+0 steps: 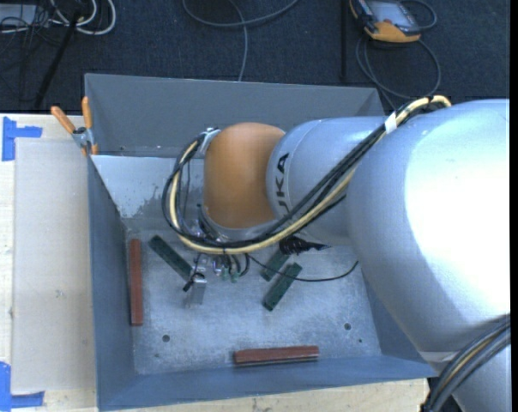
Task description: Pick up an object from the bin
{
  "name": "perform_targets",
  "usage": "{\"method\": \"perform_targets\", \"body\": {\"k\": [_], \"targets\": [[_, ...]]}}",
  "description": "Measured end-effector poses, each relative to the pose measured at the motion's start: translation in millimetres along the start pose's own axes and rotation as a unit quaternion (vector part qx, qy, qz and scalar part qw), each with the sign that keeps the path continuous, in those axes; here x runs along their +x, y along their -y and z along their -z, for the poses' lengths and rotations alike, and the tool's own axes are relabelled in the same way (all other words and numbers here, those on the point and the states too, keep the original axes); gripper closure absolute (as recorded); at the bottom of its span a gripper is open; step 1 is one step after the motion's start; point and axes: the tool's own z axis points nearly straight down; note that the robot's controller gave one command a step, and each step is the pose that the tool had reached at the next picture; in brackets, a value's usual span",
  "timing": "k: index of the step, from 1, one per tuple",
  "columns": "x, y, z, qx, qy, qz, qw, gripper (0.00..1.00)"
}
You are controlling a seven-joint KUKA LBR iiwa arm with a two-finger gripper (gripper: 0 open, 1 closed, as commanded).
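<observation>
The claw (pixel 195 283) sits low over the bin (pixel 242 324) floor; whether it stands wide or narrow cannot be told. A dark green bar (pixel 167 254) runs up-left from it, its near end right at the claw, and a second green bar (pixel 280 287) lies to the right. A brown bar (pixel 135 281) lies further left, a second brown bar (pixel 276 355) below-right.

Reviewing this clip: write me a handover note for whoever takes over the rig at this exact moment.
Gripper: low over the floor of the bin, at the lower end of a dark green bar; open or shut cannot be told.
Other things: second green bar further right in the view; brown stick along the left wall; other brown stick near the front wall.
Done: nothing lifted yet.
Left: grasp one thing and raise it out.
</observation>
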Motion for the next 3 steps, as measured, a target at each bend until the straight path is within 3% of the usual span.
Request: {"method": "perform_targets", "body": {"k": [1, 2, 3], "targets": [[-2.0, 0, 4, -0.001, 0.003, -0.001, 1.0, 1.0], [19.2, 0, 115, -0.002, 0.0067, 0.087, 0.9962, 1.0], [17.9, -11, 187, -0.002, 0.0081, 0.094, 0.9955, 1.0]]}}
